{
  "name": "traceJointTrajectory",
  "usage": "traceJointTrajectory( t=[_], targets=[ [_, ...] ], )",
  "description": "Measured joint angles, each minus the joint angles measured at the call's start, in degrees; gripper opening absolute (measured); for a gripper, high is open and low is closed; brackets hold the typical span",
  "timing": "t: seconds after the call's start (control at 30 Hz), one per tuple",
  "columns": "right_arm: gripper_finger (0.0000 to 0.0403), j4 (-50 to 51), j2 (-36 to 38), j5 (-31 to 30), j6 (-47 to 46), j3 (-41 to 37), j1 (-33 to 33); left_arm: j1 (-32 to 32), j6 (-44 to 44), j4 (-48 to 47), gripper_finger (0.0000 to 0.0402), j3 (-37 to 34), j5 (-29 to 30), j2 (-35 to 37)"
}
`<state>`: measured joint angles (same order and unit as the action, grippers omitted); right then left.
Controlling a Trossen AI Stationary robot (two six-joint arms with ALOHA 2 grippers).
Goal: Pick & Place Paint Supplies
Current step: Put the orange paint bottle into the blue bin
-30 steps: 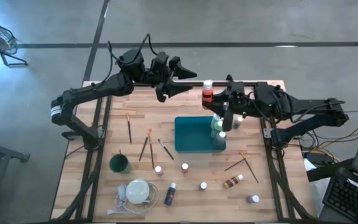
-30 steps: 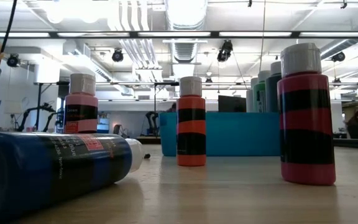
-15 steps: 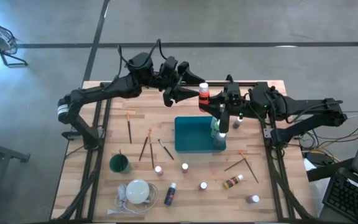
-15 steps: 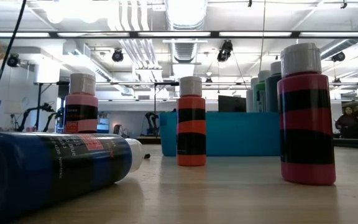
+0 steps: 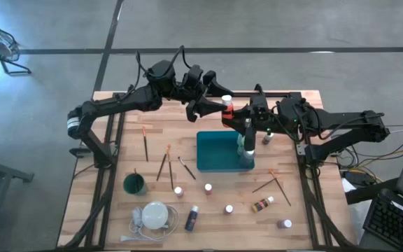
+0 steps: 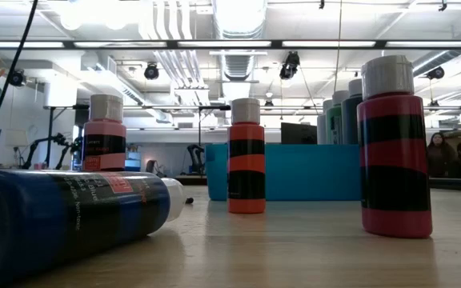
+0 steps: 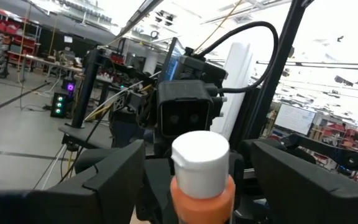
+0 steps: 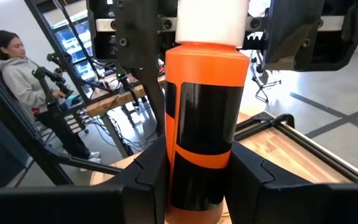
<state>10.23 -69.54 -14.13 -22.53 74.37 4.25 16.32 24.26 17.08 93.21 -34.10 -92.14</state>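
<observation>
Two grippers meet above the tabletop's far edge. My left gripper comes first from the left, its fingers spread wide on either side of the white cap of an orange paint bottle, not clamping it. My right gripper grips that same bottle's black-banded body between its fingers, holding it upright in the air, just beyond the teal tray where other bottles stand.

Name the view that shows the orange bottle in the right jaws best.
Right wrist view: the orange bottle fills it, clamped between the right gripper jaws. The left wrist view shows only its cap and shoulder, the high view a speck, the low view nothing of it.
</observation>
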Motion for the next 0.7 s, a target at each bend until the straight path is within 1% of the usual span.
traceJointTrajectory(
  t=[0.17, 0.57, 0.63, 0.7],
  targets=[
    [0.0105, 0.0, 0.0, 0.5, 0.0, 0.0, 0.0, 0.0, 0.0, 0.0, 0.0255, 0.0, 0.1, 0.0],
    [0.0104, 0.1, 0.0, 0.7, 0.0, 0.0, 0.0, 0.0, 0.4, 0.1, 0.0139, 0.0, 0.0, 0.0],
    [0.0104, 0.1, 0.0, 0.7, -0.3, 0.0, 0.0, 0.0, 1.2, 0.0, 0.0125, 0.0, -0.1, 0.0],
    [0.0104, 0.2, 0.0, 0.8, -0.6, 0.0, 0.0, 0.0, 1.5, 0.0, 0.0123, 0.0, -0.1, 0.0]
  ],
)
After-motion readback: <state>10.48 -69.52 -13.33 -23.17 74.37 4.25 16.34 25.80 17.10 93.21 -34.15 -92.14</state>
